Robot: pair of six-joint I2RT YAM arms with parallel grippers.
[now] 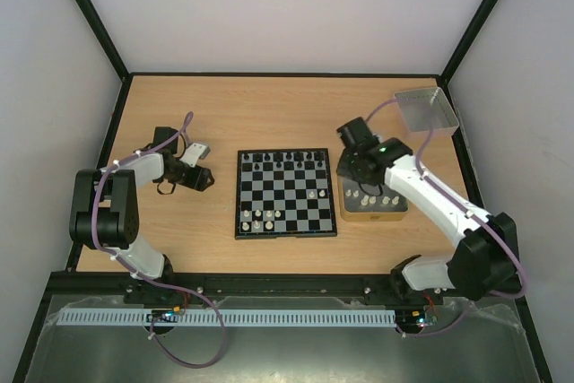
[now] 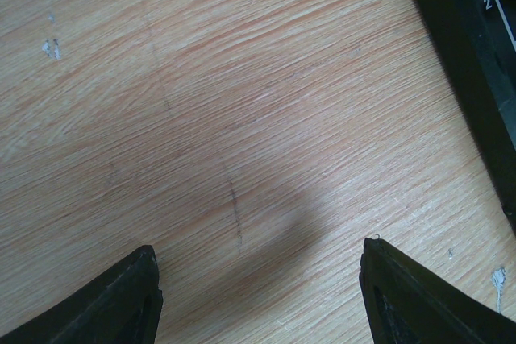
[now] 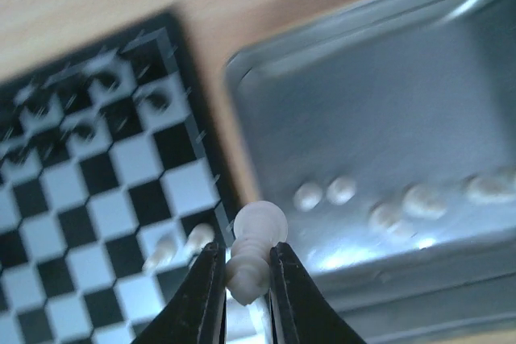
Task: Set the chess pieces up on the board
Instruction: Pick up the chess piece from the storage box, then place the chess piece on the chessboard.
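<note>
The checkered board [image 1: 287, 193] lies at the table's middle. Black pieces [image 1: 280, 161] fill its far rows; a few white pieces [image 1: 262, 218] stand near its front left. My right gripper [image 1: 352, 168] hovers between the board's right edge and the tan-rimmed tray [image 1: 374, 214]. In the right wrist view it [image 3: 246, 249] is shut on a white pawn [image 3: 260, 223], held above the gap between the board [image 3: 97, 199] and the tray [image 3: 387, 102]. Several white pieces [image 3: 322, 193] lie in the tray. My left gripper [image 1: 204, 178] is open and empty left of the board, low over bare wood [image 2: 262, 279].
A grey metal tray [image 1: 427, 109] stands at the back right corner. Two white pieces [image 3: 181, 246] stand on the board near its right edge. The board's black rim [image 2: 476, 62] shows at the upper right of the left wrist view.
</note>
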